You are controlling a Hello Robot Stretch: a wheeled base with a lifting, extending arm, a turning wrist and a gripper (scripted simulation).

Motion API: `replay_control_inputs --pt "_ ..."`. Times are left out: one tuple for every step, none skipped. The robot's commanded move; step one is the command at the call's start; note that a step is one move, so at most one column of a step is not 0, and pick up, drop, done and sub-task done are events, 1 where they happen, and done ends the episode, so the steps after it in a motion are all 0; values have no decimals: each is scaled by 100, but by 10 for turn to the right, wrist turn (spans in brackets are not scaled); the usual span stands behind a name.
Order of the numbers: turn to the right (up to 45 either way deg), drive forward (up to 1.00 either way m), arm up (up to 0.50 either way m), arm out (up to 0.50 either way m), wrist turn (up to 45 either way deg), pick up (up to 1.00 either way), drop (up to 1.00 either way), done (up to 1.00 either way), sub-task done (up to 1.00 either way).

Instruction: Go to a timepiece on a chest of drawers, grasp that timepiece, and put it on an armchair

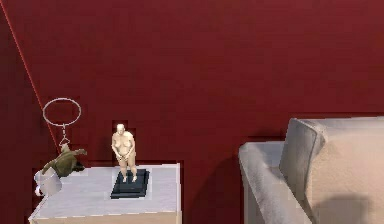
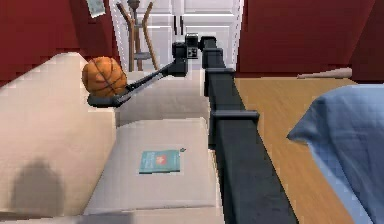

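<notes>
While the base faces a dark red wall (image 1: 200, 60), forward view: low white unit (image 1: 160, 182) at lower left carries a pale figurine (image 1: 124, 150) on a dark base, a brown animal figure (image 1: 66, 160) and a wire ring on a stem (image 1: 62, 112). Pale armchair (image 1: 320, 165) at right, apart from the unit. Whether any of these is the timepiece: cannot tell. Arm side view: arm (image 2: 235, 140) reaches out over a pale seat (image 2: 60, 140), probably the armchair. The gripper (image 2: 100, 98) ends at an orange ball (image 2: 103, 74) resting on the upholstery. Teal booklet (image 2: 158, 161) lies flat on the cushion. State of the fingers: cannot tell. Load: cannot tell, since the ball sits right at the tips; a dark blob there may be the timepiece or only fingertips. Handling, as a judgement: small, light, rigid, face likely breakable. Take it across the casing sides, never on the face.
</notes>
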Motion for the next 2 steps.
replay_control_inputs --pt "0 0 0 0 240 0 0 0 0" --pt "0 0 -22 0 0 0 0 0 0"
